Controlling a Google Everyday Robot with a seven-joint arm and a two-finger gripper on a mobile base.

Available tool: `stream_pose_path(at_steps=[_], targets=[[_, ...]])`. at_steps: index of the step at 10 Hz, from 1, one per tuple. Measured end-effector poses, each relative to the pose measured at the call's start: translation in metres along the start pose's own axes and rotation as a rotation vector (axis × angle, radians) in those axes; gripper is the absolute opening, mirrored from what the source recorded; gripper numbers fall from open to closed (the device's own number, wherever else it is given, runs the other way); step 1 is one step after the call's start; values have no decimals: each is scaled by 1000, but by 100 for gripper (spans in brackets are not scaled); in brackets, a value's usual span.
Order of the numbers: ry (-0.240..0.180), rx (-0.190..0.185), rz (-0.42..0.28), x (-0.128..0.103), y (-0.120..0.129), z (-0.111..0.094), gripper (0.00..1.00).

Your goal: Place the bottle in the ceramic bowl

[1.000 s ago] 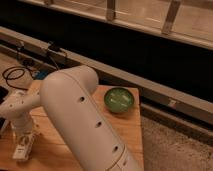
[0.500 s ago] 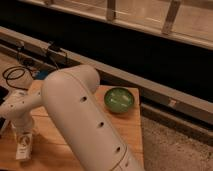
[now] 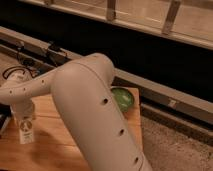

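Note:
The whitish bottle (image 3: 26, 132) with a pale label and small coloured marks hangs upright at the far left, over the wooden table (image 3: 55, 145). My gripper (image 3: 24, 121) comes down on it from above and is shut on its upper part. The green ceramic bowl (image 3: 123, 98) sits at the table's far right corner, partly hidden behind my big white arm (image 3: 92, 110). The bowl is well to the right of the gripper, and nothing shows inside it.
Black cables (image 3: 15, 72) lie at the table's far left. A dark wall with a metal rail (image 3: 165, 95) runs behind the table. Speckled floor (image 3: 170, 145) lies beyond the table's right edge.
The gripper and the bottle have moved up and slightly right, off the tabletop. The bowl has not moved.

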State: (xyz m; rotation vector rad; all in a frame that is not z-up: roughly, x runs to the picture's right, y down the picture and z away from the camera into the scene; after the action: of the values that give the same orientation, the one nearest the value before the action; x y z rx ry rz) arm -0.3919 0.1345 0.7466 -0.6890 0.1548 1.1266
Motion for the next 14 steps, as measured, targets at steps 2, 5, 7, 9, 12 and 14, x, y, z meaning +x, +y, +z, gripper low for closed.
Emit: stream_pose_path(at_steps=[2,5,7,9,12,14], targets=[[-47,31,34,-25,-33,-17,0],[-59,41,47,-32,-44,-21,0],[-60,44,53,-32,-48,-22,0],[-59,43,47,-33,-46,-20,0],[-100,45,89,-42,-72,-39,0],[-166,59,160,-43,-127,-70,0]])
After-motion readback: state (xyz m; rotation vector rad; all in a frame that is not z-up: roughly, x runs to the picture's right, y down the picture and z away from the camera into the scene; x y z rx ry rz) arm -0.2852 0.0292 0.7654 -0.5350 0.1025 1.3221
